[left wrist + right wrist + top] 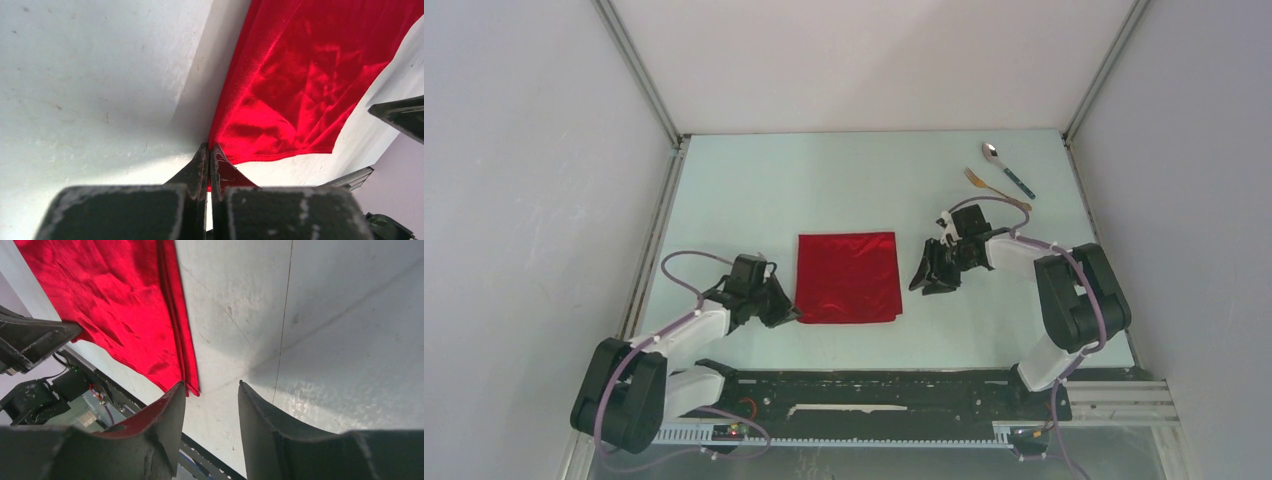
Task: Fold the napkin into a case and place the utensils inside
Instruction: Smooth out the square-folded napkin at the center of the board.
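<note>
Pinching near-left corner of bright red, shiny square cloth napkin [848, 277] with left gripper [209, 150], jaws together, apparently on fabric, probably to lift for folding. Holding right gripper [212, 390] apart just beside napkin's right edge, gripping nothing. Leaving teal-handled silver spoon [1007, 167] and slim gold-bronze fork [994, 188] far right, untouched.

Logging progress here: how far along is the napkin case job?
Done: the napkin looks folded at least once, with layered edges along its right side. In hand: the left gripper is shut on its near left corner; the right gripper hangs open beside that layered edge. Left: folding it narrower and tucking in the spoon and fork, lying off at the far right.
</note>
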